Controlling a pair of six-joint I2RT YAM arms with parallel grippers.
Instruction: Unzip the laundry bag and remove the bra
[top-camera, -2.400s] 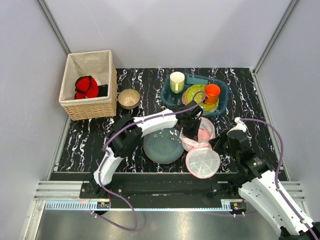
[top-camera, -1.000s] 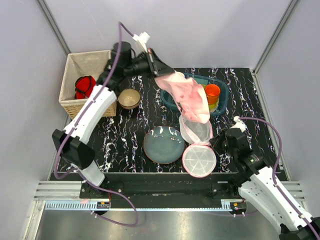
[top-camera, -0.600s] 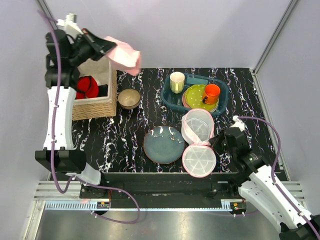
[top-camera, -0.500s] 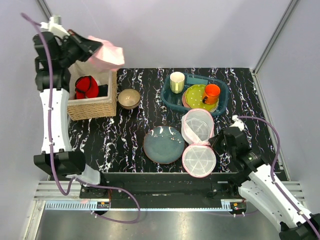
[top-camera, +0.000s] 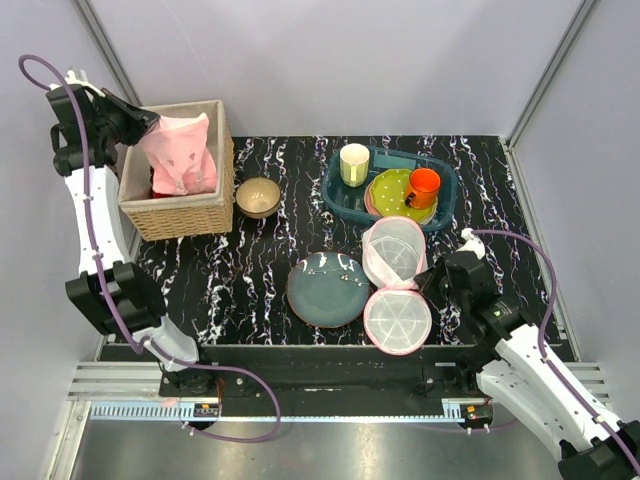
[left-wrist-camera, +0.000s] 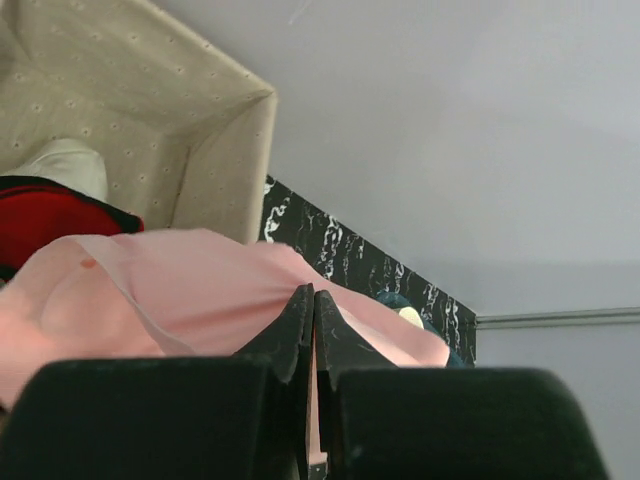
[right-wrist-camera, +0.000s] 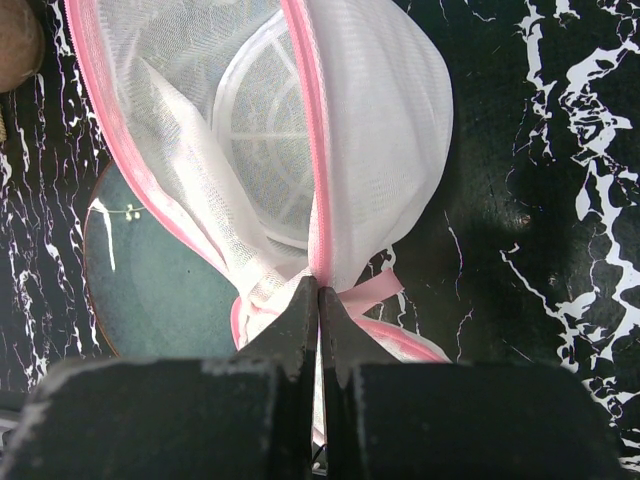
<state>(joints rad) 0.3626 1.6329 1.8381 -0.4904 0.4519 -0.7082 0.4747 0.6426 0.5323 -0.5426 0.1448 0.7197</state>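
Observation:
The laundry bag (top-camera: 395, 250) lies open on the black marbled table, its round mesh flap (top-camera: 398, 322) folded toward the near edge. My right gripper (top-camera: 425, 283) is shut on its pink zip trim; the right wrist view shows the mesh bag (right-wrist-camera: 370, 110) spread ahead of the gripper (right-wrist-camera: 318, 285). The bra (top-camera: 180, 150), pale pink fabric, hangs over the wicker basket (top-camera: 185, 215) at the far left. My left gripper (top-camera: 140, 122) is shut on it. In the left wrist view the bra (left-wrist-camera: 180, 290) drapes across the closed gripper (left-wrist-camera: 313, 292).
Red and black cloth (left-wrist-camera: 50, 205) and a white cloth (left-wrist-camera: 65, 165) lie in the basket. A brown bowl (top-camera: 257, 196) stands right of it. A blue-grey plate (top-camera: 327, 290) sits beside the bag. A teal tray (top-camera: 440, 205) at the back holds a cup, plates and an orange mug.
My left arm has swung from above the bag to the far left, carrying the bra out, and lifted it over the basket. The right gripper has kept its hold on the bag.

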